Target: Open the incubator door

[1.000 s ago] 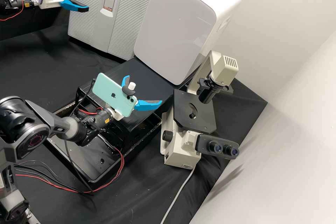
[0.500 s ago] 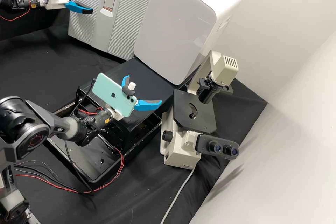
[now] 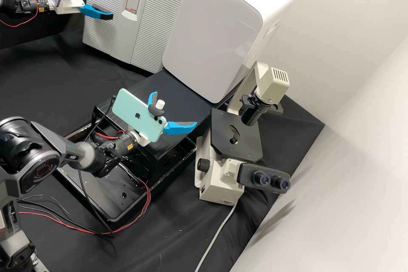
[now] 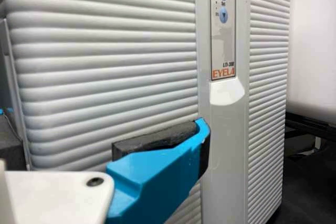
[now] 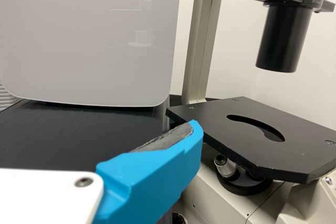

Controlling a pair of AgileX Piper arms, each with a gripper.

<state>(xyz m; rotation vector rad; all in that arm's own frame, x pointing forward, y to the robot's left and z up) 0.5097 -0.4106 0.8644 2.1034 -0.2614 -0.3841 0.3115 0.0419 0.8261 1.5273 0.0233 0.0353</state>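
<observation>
In the high view my left gripper (image 3: 99,3) stands open at the incubator's left edge, one blue finger in front of the ribbed front and the other partly hidden beside that edge. The white incubator door (image 3: 104,29) looks shut. In the left wrist view the left gripper (image 4: 105,124) has one finger before the ribbed incubator door (image 4: 105,61); whether it touches cannot be told. My right gripper (image 3: 175,109) is open and holds nothing, over the black stand left of the microscope. The right wrist view shows the right gripper (image 5: 100,140) with one finger beside the microscope stage.
A white rounded cabinet (image 3: 212,29) stands right of the incubator. The microscope (image 3: 236,136) is to the right of my right gripper. A black stand (image 3: 170,89) is below the cabinet. Loose red and black cables (image 3: 146,199) hang under the right arm.
My left gripper has moved right and slightly down in the high view, bringing its front finger farther across the incubator's front. The right arm has kept still.
</observation>
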